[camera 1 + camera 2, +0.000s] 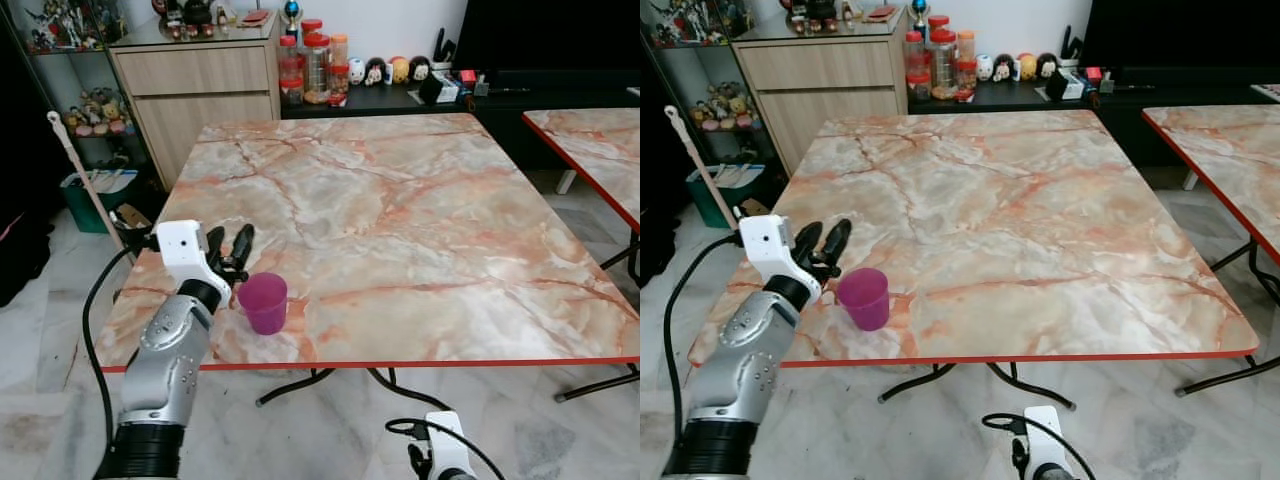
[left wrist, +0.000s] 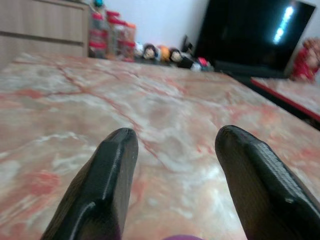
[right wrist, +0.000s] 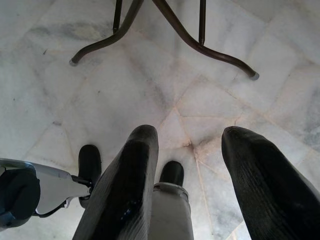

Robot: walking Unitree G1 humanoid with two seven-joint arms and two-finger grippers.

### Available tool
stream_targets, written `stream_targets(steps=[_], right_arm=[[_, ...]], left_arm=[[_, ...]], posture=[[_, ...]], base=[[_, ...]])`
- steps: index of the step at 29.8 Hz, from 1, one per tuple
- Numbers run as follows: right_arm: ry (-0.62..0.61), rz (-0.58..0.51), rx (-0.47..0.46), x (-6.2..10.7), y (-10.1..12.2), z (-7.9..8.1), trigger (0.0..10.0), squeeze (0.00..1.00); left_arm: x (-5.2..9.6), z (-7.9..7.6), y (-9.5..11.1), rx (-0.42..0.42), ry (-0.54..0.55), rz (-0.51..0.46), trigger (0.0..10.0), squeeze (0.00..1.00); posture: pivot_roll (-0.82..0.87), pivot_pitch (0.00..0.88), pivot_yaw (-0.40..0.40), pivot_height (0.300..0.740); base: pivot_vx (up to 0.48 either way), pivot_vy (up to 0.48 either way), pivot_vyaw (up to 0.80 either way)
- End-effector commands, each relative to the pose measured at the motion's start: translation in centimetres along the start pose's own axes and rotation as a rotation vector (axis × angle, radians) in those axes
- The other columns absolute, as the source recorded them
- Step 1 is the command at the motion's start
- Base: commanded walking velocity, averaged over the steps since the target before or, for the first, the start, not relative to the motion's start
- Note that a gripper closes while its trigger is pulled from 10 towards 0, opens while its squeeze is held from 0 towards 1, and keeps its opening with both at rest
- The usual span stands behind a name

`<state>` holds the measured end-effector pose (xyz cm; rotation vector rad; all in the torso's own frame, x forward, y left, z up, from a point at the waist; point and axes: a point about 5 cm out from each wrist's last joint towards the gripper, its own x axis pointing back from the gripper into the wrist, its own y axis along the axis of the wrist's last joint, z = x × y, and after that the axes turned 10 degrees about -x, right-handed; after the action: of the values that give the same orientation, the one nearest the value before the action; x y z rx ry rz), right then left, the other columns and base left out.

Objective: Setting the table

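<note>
A purple plastic cup (image 1: 264,302) stands upright near the front left edge of the marble-patterned table (image 1: 420,210). My left gripper (image 1: 230,248) hovers just behind and left of the cup, open, its fingers apart and holding nothing; the left wrist view looks across the tabletop between the two black fingers (image 2: 102,190), with a sliver of the cup's rim (image 2: 182,237) below them. My right gripper (image 3: 192,180) hangs low below the table's front edge, open over the floor, with nothing in it.
A second marble table (image 1: 600,150) stands at the right. Behind the table are a wooden cabinet (image 1: 195,85), jars (image 1: 315,65) and figurines on a dark low shelf, and a black TV (image 2: 255,35). Table legs (image 3: 200,45) cross the tiled floor.
</note>
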<state>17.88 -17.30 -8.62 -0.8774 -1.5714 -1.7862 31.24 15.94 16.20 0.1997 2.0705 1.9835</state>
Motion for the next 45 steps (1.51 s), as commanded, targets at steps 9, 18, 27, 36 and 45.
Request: stream_targets(steps=[9, 18, 27, 36, 45], right_arm=[[0.003, 0.011, -0.010, 0.0, -0.2, 0.3, 10.0, 0.00], [0.002, 0.007, -0.004, -0.1, 0.1, 0.2, 10.0, 0.00], [0.008, 0.010, 0.002, -0.1, 0.0, 0.2, 10.0, 0.00], [0.013, 0.011, 0.011, -0.1, 0.1, 0.2, 10.0, 0.00], [0.015, 0.013, 0.013, -0.1, 0.1, 0.2, 10.0, 0.00]], left_arm=[[0.7, 0.6, -0.8, -0.092, -0.050, 0.115, 10.0, 1.00], [1.1, 2.4, -0.5, -0.104, -0.023, 0.123, 10.0, 1.00], [2.4, 4.7, -1.6, -0.141, -0.013, 0.188, 10.0, 0.00], [2.5, 4.3, -2.5, -0.145, -0.092, 0.243, 10.0, 0.00], [2.0, 3.9, -2.9, -0.202, -0.159, 0.283, 10.0, 0.00]], posture=[[0.05, 0.000, 0.036, 0.740], [0.05, 0.000, 0.032, 0.740], [0.05, 0.000, 0.029, 0.740], [0.04, 0.000, 0.022, 0.740], [0.04, 0.000, 0.026, 0.740]], base=[[0.000, 0.000, 0.00], [0.000, 0.000, 0.00], [0.000, 0.000, 0.00], [0.000, 0.000, 0.00], [0.000, 0.000, 0.00]])
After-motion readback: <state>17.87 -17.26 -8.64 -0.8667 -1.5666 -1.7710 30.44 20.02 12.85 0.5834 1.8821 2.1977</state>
